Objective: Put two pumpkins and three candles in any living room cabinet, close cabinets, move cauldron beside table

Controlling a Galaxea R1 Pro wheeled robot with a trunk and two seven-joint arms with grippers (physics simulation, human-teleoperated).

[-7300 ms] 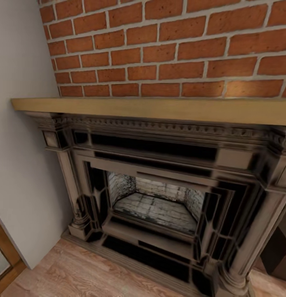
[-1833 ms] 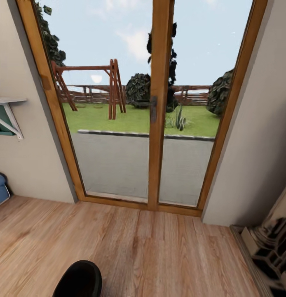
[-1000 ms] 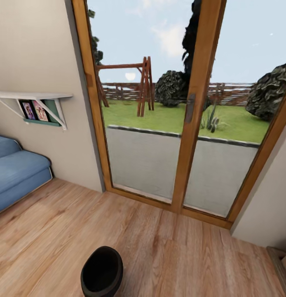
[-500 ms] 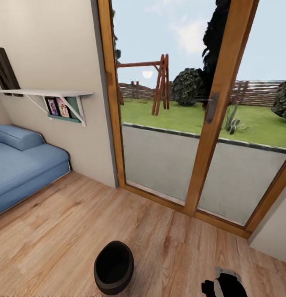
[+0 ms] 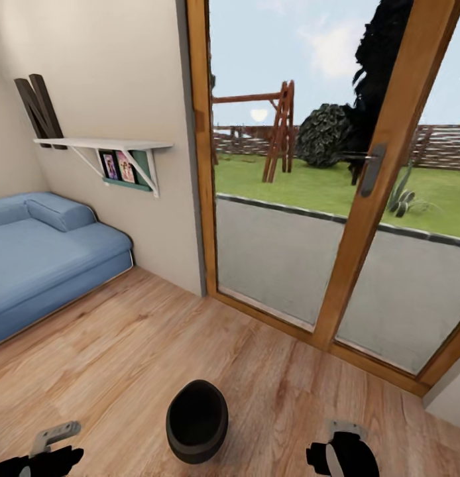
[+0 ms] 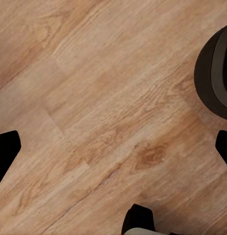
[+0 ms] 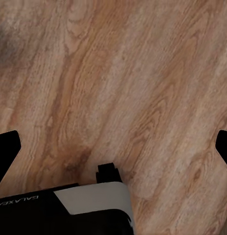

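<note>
Cauldron: one unit observed, standing upright on the wood plank floor, mouth facing up. Body is round, dark black-brown, with a thick rolled rim and a dark interior; contents cannot be determined. It sits in open floor, well apart from the blue sofa and short of the glazed wooden doors. In the left wrist view, part of its dark curved side shows above the planks.

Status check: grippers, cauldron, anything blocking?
Left gripper and right gripper open, empty, over wood floor. Cauldron upright on floor between the arms. Blue sofa left, glass door ahead.
</note>
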